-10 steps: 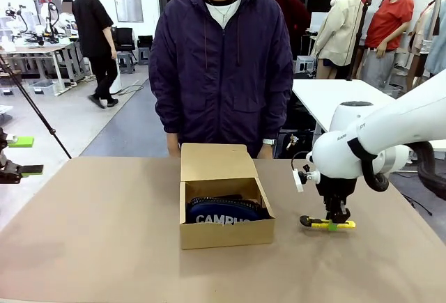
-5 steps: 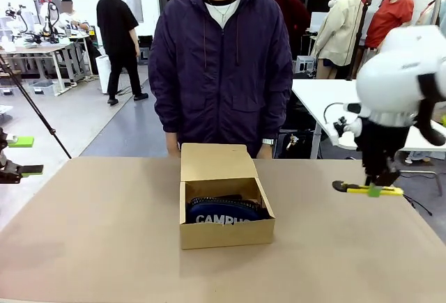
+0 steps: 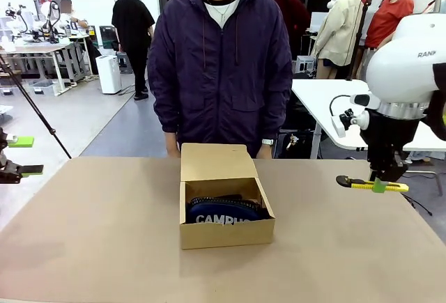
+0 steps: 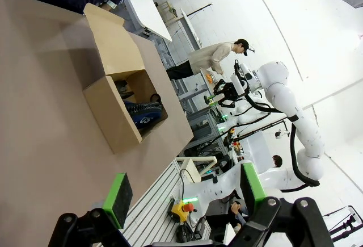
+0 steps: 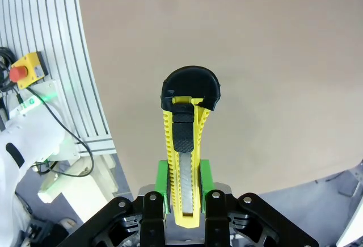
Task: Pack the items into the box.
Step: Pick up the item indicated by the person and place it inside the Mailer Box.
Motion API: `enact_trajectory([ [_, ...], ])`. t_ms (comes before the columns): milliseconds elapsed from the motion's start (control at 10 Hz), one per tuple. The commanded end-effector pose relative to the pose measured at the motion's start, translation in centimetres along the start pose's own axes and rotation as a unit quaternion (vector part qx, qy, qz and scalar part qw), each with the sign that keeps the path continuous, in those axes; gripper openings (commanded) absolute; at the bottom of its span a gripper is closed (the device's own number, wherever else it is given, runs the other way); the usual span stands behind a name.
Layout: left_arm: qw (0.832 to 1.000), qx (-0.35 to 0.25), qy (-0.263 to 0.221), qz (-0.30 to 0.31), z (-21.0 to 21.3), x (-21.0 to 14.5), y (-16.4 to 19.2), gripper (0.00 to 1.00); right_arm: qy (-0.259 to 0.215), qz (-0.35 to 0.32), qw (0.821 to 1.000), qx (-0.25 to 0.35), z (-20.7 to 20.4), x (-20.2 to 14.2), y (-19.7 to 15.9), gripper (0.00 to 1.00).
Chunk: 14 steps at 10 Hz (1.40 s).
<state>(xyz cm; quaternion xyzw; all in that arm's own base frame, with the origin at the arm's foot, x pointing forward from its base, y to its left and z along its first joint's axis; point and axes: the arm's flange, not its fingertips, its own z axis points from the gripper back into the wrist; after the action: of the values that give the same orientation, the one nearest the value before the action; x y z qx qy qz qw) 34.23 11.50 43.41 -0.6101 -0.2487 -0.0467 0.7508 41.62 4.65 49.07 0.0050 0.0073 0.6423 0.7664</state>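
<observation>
1. Brown table ran across the front view, with a person in a dark purple jacket standing at its far edge
2. The cardboard box sat at the table's middle, just in front of the person, its flap lid folded back toward them
3. The navy pouch lay inside the box, its white "CAMPUS" lettering facing the robot
4. The left gripper hung at the table's left side, fingers spread wide with nothing between them
5. The right gripper hovered over the table's right part, well apart from the box, pinching the utility knife
6. The yellow-and-black knife was level in the air, its black tip toward the box's side
</observation>
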Motion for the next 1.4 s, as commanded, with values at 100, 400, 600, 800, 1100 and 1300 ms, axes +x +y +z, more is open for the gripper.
enact_trajectory([
  [100,1.000,-0.001,0.003,0.005,0.2,-0.1,-0.4,1.00,-0.004,-0.023,1.000,-0.008,1.1,1.2,0.0,0.00],
  [400,1.000,-0.001,0.003,0.005,0.2,-0.1,-0.4,1.00,0.021,-0.018,0.999,-0.036,4.2,9.1,-0.9,0.00],
  [600,1.000,-0.001,0.003,0.005,0.2,-0.1,-0.4,1.00,0.025,0.013,0.998,-0.054,4.8,16.5,-1.3,0.00],
  [800,1.000,-0.001,0.003,0.005,0.2,-0.1,-0.4,1.00,0.006,0.042,0.998,-0.046,3.7,23.5,-1.2,0.00],
  [1100,1.000,-0.001,0.003,0.005,0.2,-0.1,-0.4,1.00,0.003,0.066,0.997,-0.027,-0.2,31.7,-0.4,0.00],
  [1300,1.000,-0.001,0.003,0.005,0.2,-0.1,-0.4,1.00,0.014,0.059,0.998,-0.004,-3.3,34.3,-0.4,0.00],
])
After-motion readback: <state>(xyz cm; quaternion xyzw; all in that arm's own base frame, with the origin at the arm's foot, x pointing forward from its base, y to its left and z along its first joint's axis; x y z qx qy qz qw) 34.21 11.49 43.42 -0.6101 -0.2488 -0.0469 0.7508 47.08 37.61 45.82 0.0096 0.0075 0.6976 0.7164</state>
